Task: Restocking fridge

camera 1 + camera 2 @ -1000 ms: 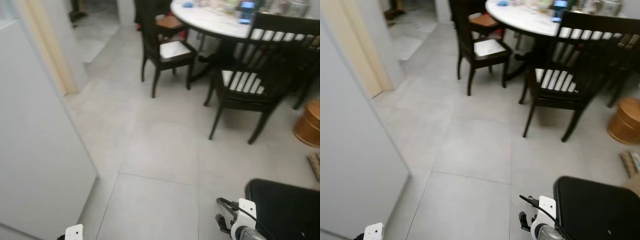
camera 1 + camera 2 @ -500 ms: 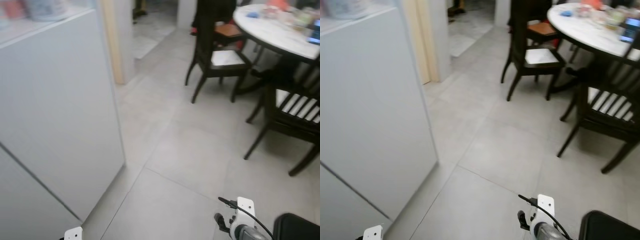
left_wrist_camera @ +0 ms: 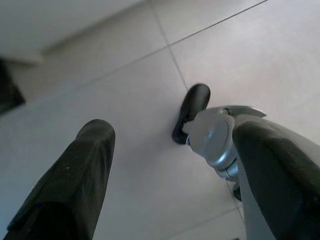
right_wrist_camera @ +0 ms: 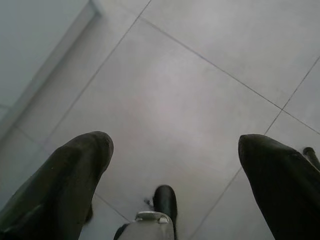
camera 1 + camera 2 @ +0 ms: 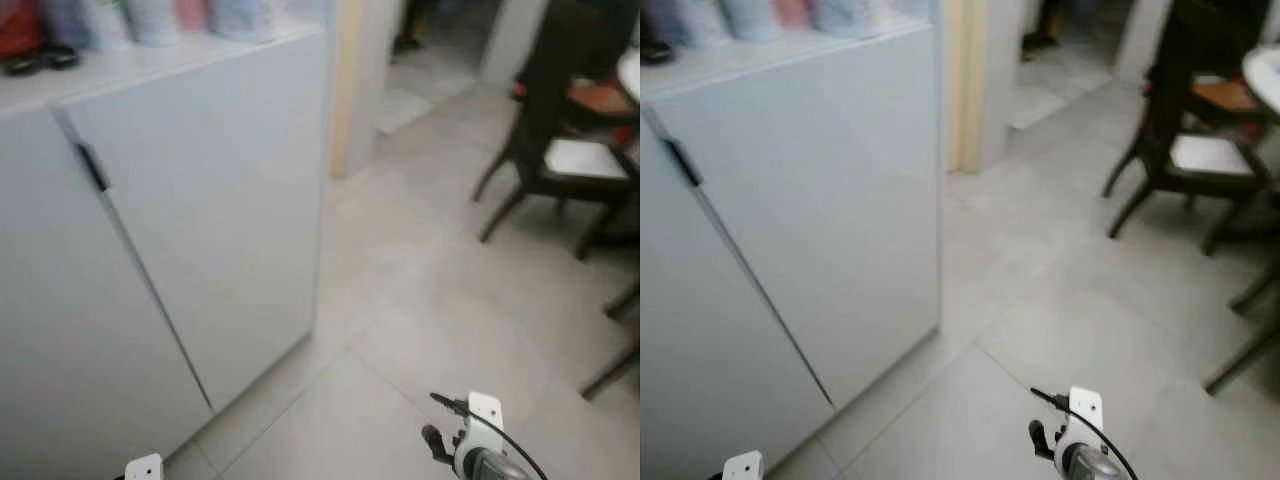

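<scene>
Facing a tall white cabinet with two flat doors (image 5: pixel 200 220) and a small dark handle (image 5: pixel 92 166) near the seam — that is what stands to the robot's left and ahead, with blurred containers (image 5: pixel 150 20) lined along its top. No fridge can be picked out for certain; whether this white unit is it, I cannot tell. Pale grey tiled floor (image 5: pixel 430 290) spreads off to the right, where a dark wooden chair with a light seat (image 5: pixel 570 150) sits well apart.

Both arms hang low. The left gripper (image 3: pixel 170 150) points down at the floor, its black fingers (image 3: pixel 85 165) spread wide with nothing between them. The right gripper (image 4: pixel 175 165) does the same — fingers (image 4: pixel 70 170) parted, empty, floor tiles beneath.

The relation that matters: the handle lies up and to the left of both grippers, on the left arm's side, its long axis running roughly upright. My judgement — the left arm is the nearer one for a pull, and it would have to rise a good way first.
</scene>
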